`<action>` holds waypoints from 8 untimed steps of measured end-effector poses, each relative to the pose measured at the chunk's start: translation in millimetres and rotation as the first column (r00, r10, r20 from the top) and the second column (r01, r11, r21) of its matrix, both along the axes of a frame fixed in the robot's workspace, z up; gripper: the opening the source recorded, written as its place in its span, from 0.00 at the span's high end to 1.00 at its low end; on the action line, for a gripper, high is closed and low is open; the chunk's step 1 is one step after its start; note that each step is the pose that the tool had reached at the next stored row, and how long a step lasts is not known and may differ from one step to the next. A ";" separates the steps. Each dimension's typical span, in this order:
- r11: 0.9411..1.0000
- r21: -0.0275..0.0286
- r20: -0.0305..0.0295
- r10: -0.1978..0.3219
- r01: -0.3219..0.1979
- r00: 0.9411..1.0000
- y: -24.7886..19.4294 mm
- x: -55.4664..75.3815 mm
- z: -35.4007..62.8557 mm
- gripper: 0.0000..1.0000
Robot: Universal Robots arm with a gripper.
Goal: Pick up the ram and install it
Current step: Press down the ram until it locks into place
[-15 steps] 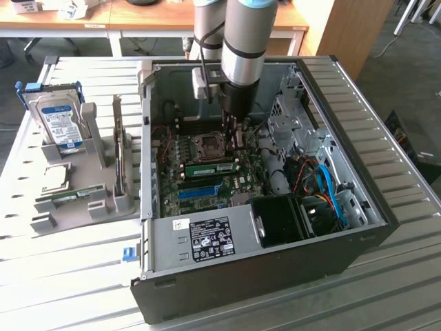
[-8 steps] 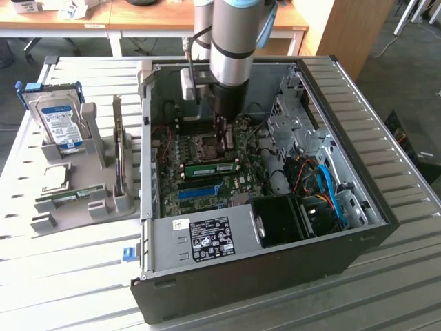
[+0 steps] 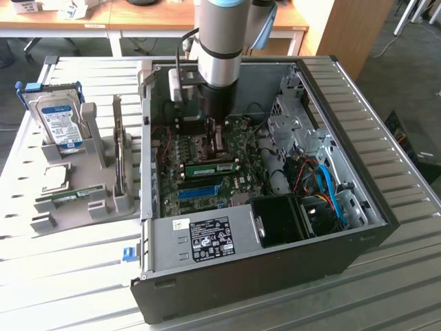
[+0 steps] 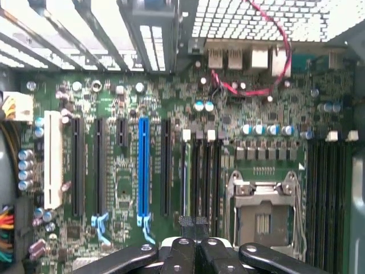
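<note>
The ram (image 3: 211, 167) is a long green stick standing on edge in a slot of the motherboard (image 3: 238, 138) inside the open computer case. In the wrist view it shows as a thin green edge (image 4: 183, 171) a few slots away from the blue slot (image 4: 142, 165). My gripper (image 3: 215, 136) hangs inside the case just behind the ram, over the board. Its black fingers (image 4: 214, 251) are pressed together in the wrist view, and the gripper (image 4: 194, 228) is shut with nothing visible between them.
The case (image 3: 275, 276) lies open on a slatted metal table (image 3: 62, 276). At the exterior view's left, a grey holder (image 3: 103, 196) carries a hard drive (image 3: 58, 121), a second green stick (image 3: 65, 198) and a square chip (image 3: 55, 178). Drive cage and cables (image 3: 324, 179) fill the case's right side.
</note>
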State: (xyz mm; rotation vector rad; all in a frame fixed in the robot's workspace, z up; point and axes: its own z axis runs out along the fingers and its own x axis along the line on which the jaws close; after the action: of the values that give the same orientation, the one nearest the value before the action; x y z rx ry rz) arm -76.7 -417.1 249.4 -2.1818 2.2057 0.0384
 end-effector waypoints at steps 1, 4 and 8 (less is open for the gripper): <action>1.000 0.000 0.000 0.000 0.000 1.000 -0.1 -1.9 0.0 0.89; 1.000 0.000 0.000 0.000 0.000 1.000 -0.1 -7.6 -0.1 0.89; 1.000 0.000 0.000 0.000 0.000 1.000 -0.2 -16.4 -0.2 0.89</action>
State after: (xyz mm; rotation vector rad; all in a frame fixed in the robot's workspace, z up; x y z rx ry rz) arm -93.0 -417.3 249.2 -2.1818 2.2056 0.0381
